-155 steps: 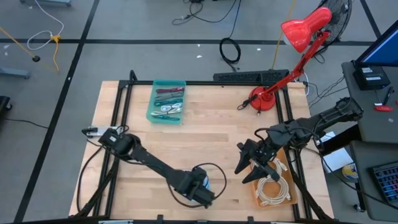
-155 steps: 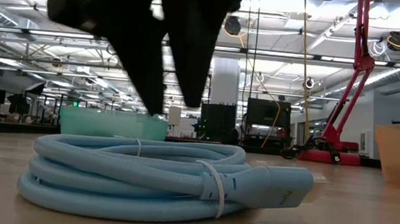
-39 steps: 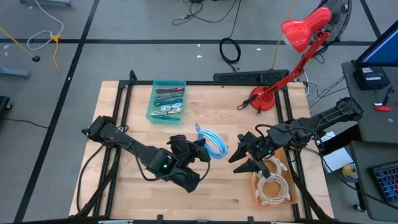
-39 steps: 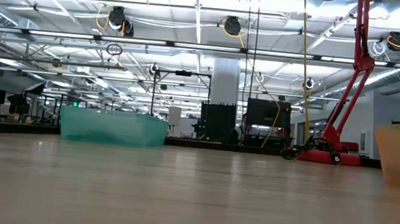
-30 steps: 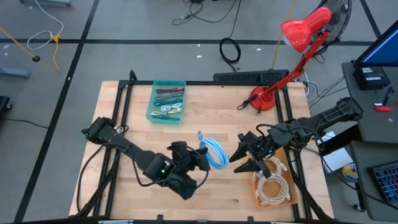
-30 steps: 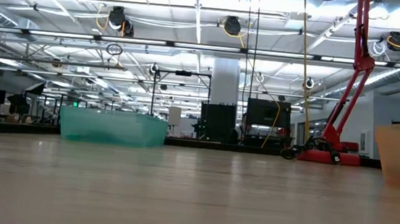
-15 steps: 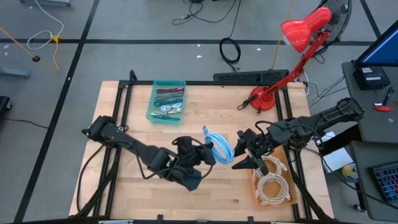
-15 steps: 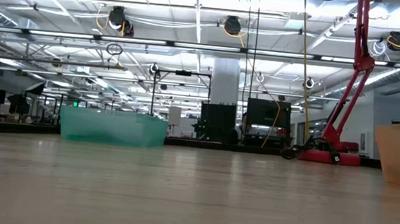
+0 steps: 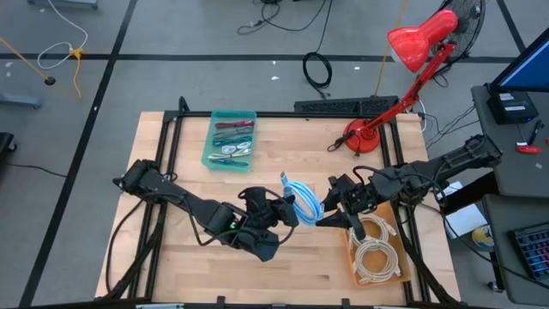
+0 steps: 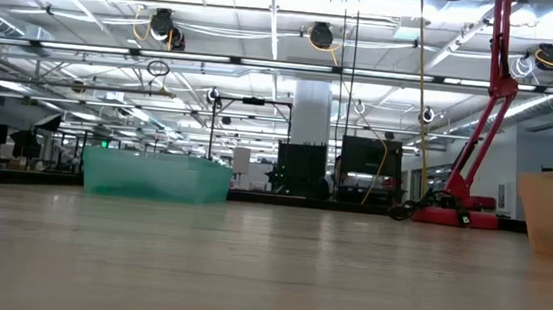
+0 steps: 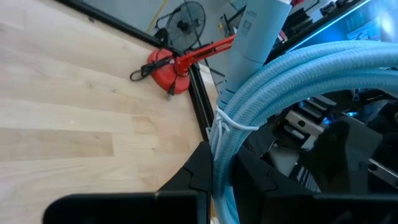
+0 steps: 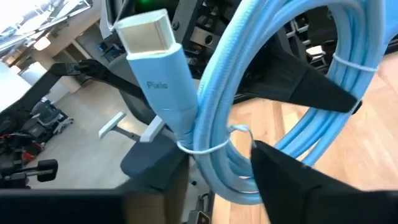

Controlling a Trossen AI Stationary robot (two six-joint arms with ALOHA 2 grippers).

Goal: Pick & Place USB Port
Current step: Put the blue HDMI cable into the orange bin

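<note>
A light blue coiled USB cable, bound with white ties, hangs in the air over the table's middle. My left gripper is shut on it. In the left wrist view the coil rises from my left gripper, its plug uppermost. My right gripper is open just to the right of the cable. In the right wrist view the coil and its plug stand within my right gripper; I cannot tell whether its fingers touch. Neither gripper nor the cable shows in the low view. My left gripper pinches the coil's bundled strands between its two fingers, just beside a white tie. The fingers come roughly level from the table's left and lie across the strands. The coil is lifted clear of the table and stands upright.
A teal bin of tools sits near the far edge, also in the low view. A red desk lamp stands at the far right. An orange tray with white cables lies below my right gripper.
My left gripper has carried the cable, lifted clear, toward the far edge and a little toward the table's right. My right gripper has moved left to meet it, so the coil now stands between its fingers.
</note>
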